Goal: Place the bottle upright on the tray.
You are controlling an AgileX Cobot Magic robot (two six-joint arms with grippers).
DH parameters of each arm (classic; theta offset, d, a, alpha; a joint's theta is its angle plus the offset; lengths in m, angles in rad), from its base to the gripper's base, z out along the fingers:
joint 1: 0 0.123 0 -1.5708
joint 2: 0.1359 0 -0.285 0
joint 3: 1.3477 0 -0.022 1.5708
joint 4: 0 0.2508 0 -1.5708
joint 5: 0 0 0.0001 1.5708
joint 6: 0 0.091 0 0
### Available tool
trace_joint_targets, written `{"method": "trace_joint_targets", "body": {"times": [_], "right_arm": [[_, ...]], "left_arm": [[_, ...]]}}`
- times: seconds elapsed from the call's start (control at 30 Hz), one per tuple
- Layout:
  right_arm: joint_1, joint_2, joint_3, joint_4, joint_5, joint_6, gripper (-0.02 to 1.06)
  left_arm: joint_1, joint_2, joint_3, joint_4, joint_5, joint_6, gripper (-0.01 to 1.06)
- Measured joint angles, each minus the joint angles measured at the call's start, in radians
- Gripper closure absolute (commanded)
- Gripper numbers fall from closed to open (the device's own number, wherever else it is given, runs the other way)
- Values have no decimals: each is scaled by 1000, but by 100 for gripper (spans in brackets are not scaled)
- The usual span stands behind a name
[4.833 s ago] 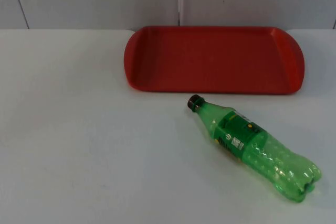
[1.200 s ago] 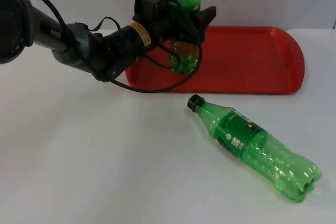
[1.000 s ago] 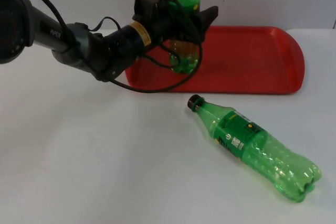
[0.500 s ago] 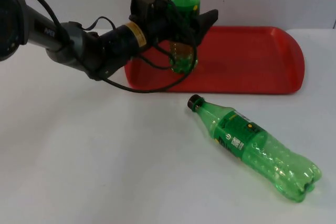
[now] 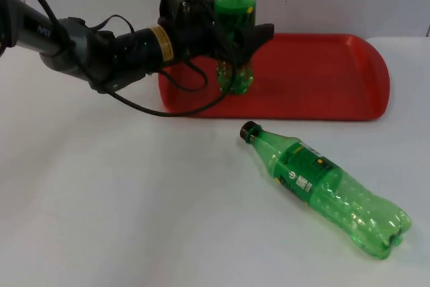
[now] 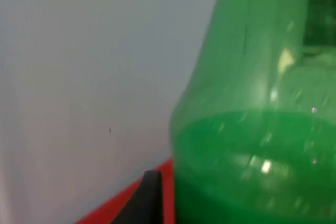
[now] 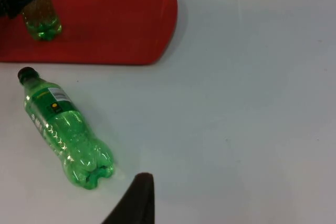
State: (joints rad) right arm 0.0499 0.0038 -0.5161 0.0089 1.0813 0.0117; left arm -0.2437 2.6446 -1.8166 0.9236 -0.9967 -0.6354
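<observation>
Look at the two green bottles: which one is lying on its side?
The capped bottle on the white table, in front of the red tray. The other bottle stands upright on the tray at the left gripper.

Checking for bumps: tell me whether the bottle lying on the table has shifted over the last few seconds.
No. The lying bottle keeps the same place and angle below the red tray's near rim, cap toward it, while the left gripper works at the upright bottle.

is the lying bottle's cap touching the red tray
Apart. In the top view a strip of white table separates the lying bottle's cap from the near rim of the red tray; the right wrist view shows the same gap.
</observation>
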Motion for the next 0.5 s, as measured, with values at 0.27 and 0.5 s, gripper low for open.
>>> {"method": "trace_joint_targets", "body": {"times": [0.27,0.5], "right_arm": [[0,0,0,0,0,0,0],[0,0,0,0,0,0,0]], "left_arm": [[31,-37,0,204,51,-150,0],[73,-66,0,361,69,-259,0]]}}
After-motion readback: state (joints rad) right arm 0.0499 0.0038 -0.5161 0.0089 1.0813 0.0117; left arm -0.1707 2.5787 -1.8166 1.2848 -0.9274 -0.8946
